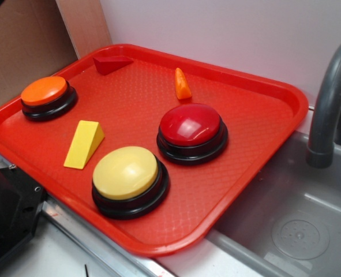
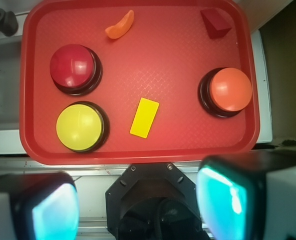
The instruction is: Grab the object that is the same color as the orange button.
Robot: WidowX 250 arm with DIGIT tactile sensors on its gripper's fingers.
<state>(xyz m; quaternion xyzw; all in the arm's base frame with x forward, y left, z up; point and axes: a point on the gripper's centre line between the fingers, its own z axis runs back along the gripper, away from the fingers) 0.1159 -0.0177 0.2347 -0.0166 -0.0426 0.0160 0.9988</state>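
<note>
My end effector (image 2: 137, 200) hangs open and empty over the near rim of one red tray (image 2: 27, 100). Ahead, left to right: red button (image 2: 72, 66), yellow button (image 2: 79, 126), one orange carrot piece (image 2: 120, 26) far ahead, yellow wedge (image 2: 144, 117), dark red wedge (image 2: 216, 23), orange button (image 2: 230, 89).

Exterior views the red tray (image 1: 262, 86) obliquely; wrist looks straight down on it.

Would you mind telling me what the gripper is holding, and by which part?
Nothing is held: the gripper is open with an empty gap, and the orange piece lies untouched on the tray.
</note>
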